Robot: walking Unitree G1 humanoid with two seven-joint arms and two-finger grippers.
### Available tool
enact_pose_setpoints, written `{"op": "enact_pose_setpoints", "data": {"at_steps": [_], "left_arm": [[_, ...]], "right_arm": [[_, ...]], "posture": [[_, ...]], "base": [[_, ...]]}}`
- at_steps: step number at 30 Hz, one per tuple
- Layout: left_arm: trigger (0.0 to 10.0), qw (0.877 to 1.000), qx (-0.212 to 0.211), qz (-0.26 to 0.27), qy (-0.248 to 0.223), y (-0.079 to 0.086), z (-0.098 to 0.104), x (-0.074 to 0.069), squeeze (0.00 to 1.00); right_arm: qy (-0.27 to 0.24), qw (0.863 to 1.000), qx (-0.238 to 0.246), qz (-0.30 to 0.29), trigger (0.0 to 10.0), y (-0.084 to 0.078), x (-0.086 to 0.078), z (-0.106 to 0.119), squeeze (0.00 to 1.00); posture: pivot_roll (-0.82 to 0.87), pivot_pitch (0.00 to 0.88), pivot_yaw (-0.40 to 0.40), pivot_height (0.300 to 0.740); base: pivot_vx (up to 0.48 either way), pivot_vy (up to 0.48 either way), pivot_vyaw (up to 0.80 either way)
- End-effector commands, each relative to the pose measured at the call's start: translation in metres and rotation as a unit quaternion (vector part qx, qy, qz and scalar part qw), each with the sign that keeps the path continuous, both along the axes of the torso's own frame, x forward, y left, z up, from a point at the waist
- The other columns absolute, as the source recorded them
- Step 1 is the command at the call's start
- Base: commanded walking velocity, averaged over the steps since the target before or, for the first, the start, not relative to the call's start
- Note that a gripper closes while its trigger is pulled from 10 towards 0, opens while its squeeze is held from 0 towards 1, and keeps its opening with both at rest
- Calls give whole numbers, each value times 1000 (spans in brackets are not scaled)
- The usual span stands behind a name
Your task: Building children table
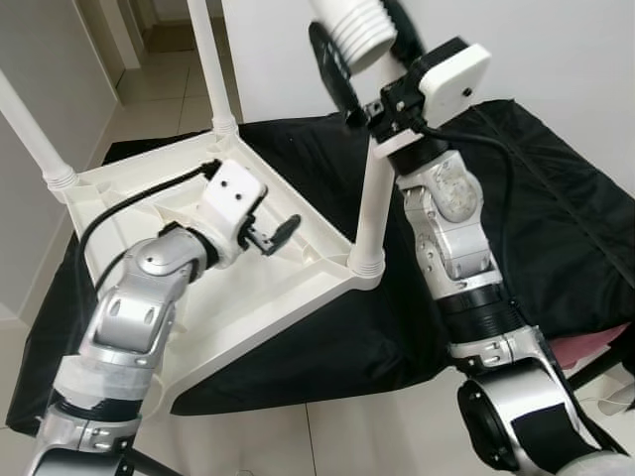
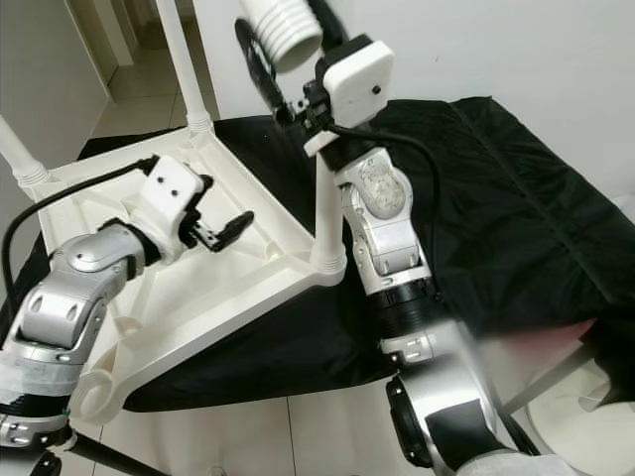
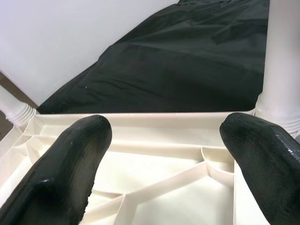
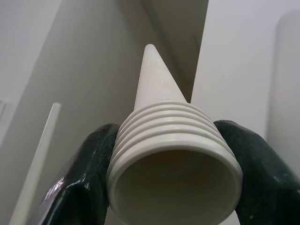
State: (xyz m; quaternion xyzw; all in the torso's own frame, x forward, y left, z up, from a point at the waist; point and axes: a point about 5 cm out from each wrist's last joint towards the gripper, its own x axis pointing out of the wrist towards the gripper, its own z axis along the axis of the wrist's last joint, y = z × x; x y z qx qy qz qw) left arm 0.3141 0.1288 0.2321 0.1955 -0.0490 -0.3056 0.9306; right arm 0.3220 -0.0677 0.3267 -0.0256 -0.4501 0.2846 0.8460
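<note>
So the tabletop (image 1: 298, 297) is lying upside down, ribbed underside facing up, on a black cloth (image 1: 516, 238) that covers whatever low surface is under it. Three white legs are already standing up out of its corners: the near leg (image 1: 371, 213) at the corner closest to the right arm, a far leg (image 1: 210, 64) at the back corner by the wall, and a left leg (image 1: 30, 134) at the corner toward the hallway. The corner nearest the robot has no leg in it, just a curled socket (image 2: 94, 395).

The fourth leg (image 2: 283, 30) is up in the air, clamped in the right gripper (image 4: 168, 164). Its fingers (image 4: 79, 183) are squeezed on both sides of the ribbed threaded end, and the open hollow end points back at the wrist camera while the tapered tip points away, upward. It's held high above the tabletop, beside the upper part of the near leg.

The left gripper (image 1: 270, 236) hovers low over the middle of the tabletop, spread wide with nothing between its fingers (image 3: 70, 168), aimed across the ribs toward the far edge and the cloth beyond.

Pale tiled floor (image 1: 327, 436) all around, white wall (image 1: 556, 50) behind.
</note>
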Motion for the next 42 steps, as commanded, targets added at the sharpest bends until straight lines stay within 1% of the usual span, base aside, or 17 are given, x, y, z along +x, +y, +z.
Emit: {"op": "enact_pose_setpoints", "data": {"at_steps": [1,3,8,11,14,15,17,18,19,26,28,30,31,33,37,40,42], "left_arm": [[10000,996,15,85,14,23,-13,3,0],[10000,995,34,88,33,29,-22,1,0],[10000,995,47,80,40,30,-26,-1,0],[10000,995,60,42,62,26,-37,-11,0],[10000,996,53,28,70,21,-39,-14,0],[10000,996,42,17,76,16,-40,-17,0],[10000,996,42,17,76,16,-40,-17,0],[10000,996,33,5,78,10,-39,-19,0],[10000,996,21,-15,84,-1,-39,-22,0],[10000,996,19,-23,88,-7,-41,-25,0],[10000,995,17,-26,90,-9,-42,-25,0],[10000,995,9,-41,94,-20,-44,-28,0],[10000,995,9,-41,94,-20,-44,-28,0],[10000,994,-1,-57,99,-32,-45,-32,0],[10000,993,-5,-62,101,-36,-45,-34,0],[10000,994,-26,-46,99,-42,-43,-31,0],[10000,994,-45,-32,98,-43,-39,-27,0]], "right_arm": [[46,999,1,18,10000,-3,6,-16,0],[76,997,-1,27,10000,-7,10,-27,0],[91,995,0,32,10000,-9,11,-32,0],[135,990,-11,49,10000,-18,15,-51,0],[161,985,-8,59,10000,-24,17,-60,0],[187,980,-7,63,10000,-33,19,-71,0],[187,980,-7,63,10000,-33,19,-71,0],[211,974,0,76,10000,-40,20,-78,0],[246,964,8,97,10000,-59,19,-91,0],[265,959,9,97,10000,-74,20,-98,0],[273,959,-1,83,10000,-82,23,-102,0],[285,958,-20,38,10000,-102,29,-111,0],[285,958,-20,38,10000,-102,29,-111,0],[300,953,-35,-13,10000,-128,35,-116,0],[304,951,-39,-33,10000,-137,37,-116,0],[301,944,-40,-130,10000,-161,43,-113,0],[284,947,-33,-145,10000,-159,43,-109,0]], "posture": [[33,54,31,740],[35,55,28,740],[35,55,28,740],[29,65,29,740],[32,69,28,740],[29,71,30,740],[29,71,30,740],[27,73,31,740],[25,77,35,740],[22,80,38,740],[20,81,39,740],[12,77,41,740],[12,77,41,740],[13,77,40,740],[13,74,41,740],[10,70,41,740],[10,70,41,740]], "base": [[0,0,0],[0,0,0],[0,0,0],[0,0,0],[0,0,0],[0,0,0],[0,0,0],[0,0,0],[0,0,0],[0,0,0],[0,0,0],[0,0,0],[0,0,0],[0,0,0],[0,0,0],[0,0,0],[0,0,0]]}}
